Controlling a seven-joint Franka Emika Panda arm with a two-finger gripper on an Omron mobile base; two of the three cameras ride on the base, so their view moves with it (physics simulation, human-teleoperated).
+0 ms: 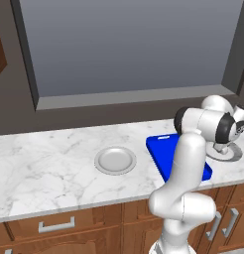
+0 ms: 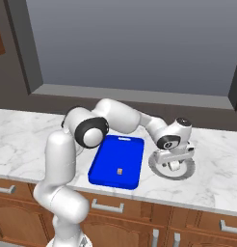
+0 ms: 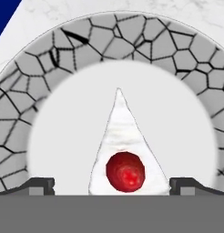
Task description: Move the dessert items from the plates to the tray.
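Two plates (image 1: 115, 160) (image 2: 187, 170), one blue tray (image 2: 117, 160), two dessert items (image 2: 120, 171) (image 3: 127, 150), one gripper (image 2: 174, 161)

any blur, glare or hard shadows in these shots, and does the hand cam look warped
Left base view: sharp, flat even light, no glare on the empty plate. Right base view: equally crisp, only a faint shadow beside the tray. Hand view: so close that the cake wedge and the cracked-pattern plate rim look oversized and slightly soft, without glare.
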